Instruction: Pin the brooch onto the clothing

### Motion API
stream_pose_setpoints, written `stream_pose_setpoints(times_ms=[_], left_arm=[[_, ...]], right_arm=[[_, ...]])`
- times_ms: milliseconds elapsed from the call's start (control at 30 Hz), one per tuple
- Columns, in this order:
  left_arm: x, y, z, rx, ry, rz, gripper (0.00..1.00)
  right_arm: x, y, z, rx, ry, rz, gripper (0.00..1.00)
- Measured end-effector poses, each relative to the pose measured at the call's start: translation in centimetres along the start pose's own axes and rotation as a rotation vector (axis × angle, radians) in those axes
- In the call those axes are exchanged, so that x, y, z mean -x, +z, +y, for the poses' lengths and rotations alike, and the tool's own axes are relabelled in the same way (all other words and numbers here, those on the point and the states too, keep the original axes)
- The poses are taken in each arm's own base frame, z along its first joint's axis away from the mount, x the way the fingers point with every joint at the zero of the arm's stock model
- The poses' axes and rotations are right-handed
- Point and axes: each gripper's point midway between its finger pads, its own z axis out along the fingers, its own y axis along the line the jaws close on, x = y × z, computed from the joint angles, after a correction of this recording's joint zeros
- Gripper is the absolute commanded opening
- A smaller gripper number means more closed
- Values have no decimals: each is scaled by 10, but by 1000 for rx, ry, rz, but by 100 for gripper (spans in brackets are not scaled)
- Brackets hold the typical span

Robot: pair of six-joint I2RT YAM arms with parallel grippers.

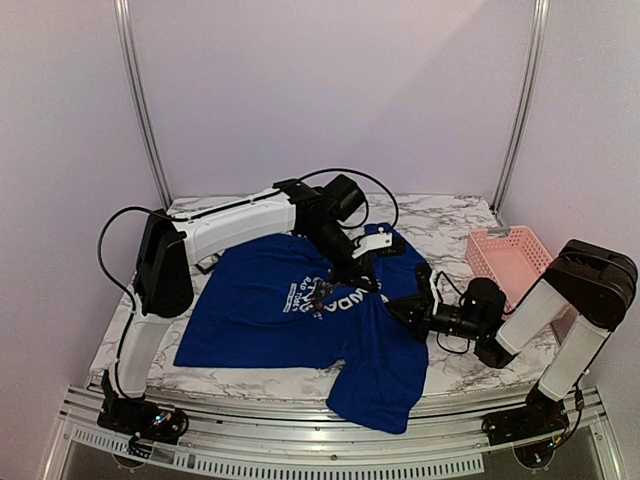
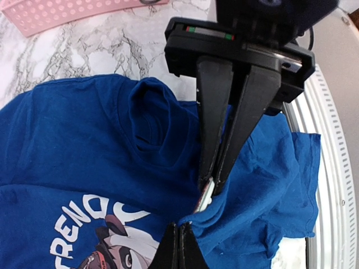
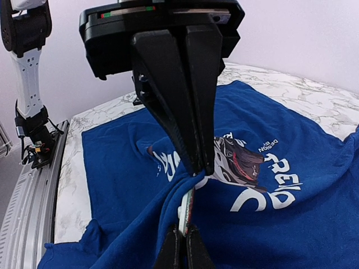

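The royal-blue T-shirt lies spread on the marble table, panda print up. My left gripper reaches down from behind and is shut on a raised fold of the shirt beside the print; its tips pinch the cloth. My right gripper comes in from the right and is shut on the brooch, a thin disc seen edge-on. The brooch sits against the pinched fold, between the right gripper and the left gripper. Its face is hidden.
A pink basket stands at the table's right rear. A small white and black item lies by the shirt's rear left corner. One shirt corner hangs over the table's front edge by the metal rail.
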Motion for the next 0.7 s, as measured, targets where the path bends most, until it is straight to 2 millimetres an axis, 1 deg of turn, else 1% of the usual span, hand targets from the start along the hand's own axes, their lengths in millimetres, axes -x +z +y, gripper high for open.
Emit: stream_pose_setpoints(times_ms=[267, 400, 533, 700], left_arm=[[-2, 3, 1, 1, 0, -2, 0], [-6, 6, 0, 0, -2, 1, 0], [-8, 4, -2, 1, -4, 5, 0], [-6, 2, -1, 5, -2, 1, 0]], right_arm=[[0, -1, 0, -6, 34, 8, 0], [5, -2, 3, -1, 26, 5, 0], [17, -3, 6, 6, -8, -22, 0], [42, -6, 12, 11, -86, -87, 0]])
